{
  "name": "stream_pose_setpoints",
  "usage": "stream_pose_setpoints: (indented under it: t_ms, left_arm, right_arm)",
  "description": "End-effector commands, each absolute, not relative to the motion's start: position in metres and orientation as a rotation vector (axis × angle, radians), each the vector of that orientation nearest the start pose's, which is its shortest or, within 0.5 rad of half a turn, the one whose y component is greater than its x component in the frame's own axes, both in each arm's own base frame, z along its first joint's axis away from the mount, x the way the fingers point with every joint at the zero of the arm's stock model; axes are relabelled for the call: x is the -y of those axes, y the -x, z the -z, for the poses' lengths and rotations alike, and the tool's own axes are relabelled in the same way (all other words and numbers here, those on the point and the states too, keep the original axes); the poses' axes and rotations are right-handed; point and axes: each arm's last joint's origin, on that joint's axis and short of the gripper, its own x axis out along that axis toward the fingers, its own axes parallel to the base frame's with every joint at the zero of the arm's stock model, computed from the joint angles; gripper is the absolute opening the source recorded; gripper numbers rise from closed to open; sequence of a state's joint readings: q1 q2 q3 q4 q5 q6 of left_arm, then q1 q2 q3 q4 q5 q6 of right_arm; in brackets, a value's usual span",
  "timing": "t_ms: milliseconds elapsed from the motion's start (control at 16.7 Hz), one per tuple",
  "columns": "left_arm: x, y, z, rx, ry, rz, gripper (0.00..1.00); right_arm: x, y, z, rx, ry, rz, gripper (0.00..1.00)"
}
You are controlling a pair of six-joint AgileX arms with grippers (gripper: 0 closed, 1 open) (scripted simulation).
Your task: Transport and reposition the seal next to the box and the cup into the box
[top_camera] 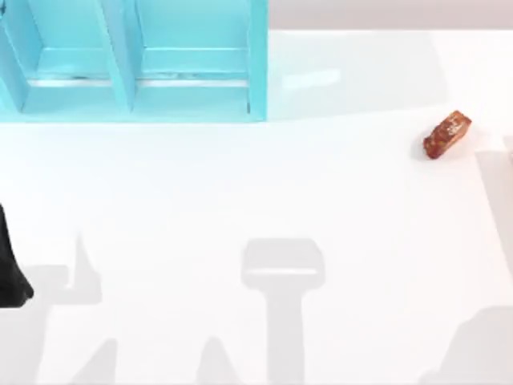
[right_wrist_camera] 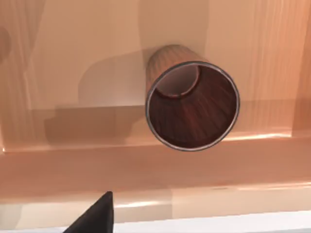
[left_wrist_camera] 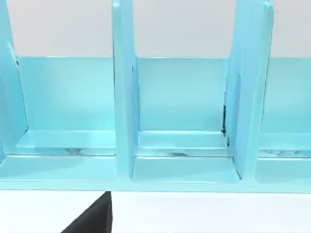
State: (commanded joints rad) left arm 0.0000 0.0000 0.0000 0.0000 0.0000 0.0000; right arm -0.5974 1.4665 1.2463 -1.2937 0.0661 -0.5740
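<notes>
Top view: the seal (top_camera: 447,134) lies tipped on its side on the white counter (top_camera: 264,200), far right, well apart from anything else. A turquoise divided rack (top_camera: 136,64) stands at the upper left of the counter. The left arm (top_camera: 10,265) shows as a dark mass at the left edge, parked.

Right wrist view: the cup (right_wrist_camera: 192,104) stands inside a tan wooden box (right_wrist_camera: 146,165), mouth facing the camera, base resting on the box floor, toward the near rim. Judged from this, the cup half of the task looks done and the seal half is not.

Left wrist view: the camera faces the rack's open compartments; nothing sits in them. A dark wedge of the left gripper (left_wrist_camera: 95,218) shows at the frame edge.

Gripper state: a similar dark wedge of the right gripper (right_wrist_camera: 95,216) shows at the frame edge of its own view, above the box's near rim. It touches nothing visible and holds nothing visible. How far either gripper's fingers are spread cannot be told.

Step in hand (judgement): clear the right gripper of the box, then go for the seal.
- Lift straight up first, so the cup is not clipped.
- The seal lies aslant; align the fingers across its narrow faces.
- Its faces look glossy, so grip at mid-length, low and squarely.
- Set it down just beside the box, not against the rack.
</notes>
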Motion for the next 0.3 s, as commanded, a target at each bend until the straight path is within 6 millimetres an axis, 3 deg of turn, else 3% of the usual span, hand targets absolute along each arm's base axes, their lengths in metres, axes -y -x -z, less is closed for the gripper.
stream_pose_setpoints:
  t_ms: [300]
  left_arm:
    - [0.0012,-0.1057,-0.16,0.0,0.0,0.0,1.0]
  right_arm:
    - [0.1424,-0.2154,-0.2768,-1.548,0.016,0.034,1.0]
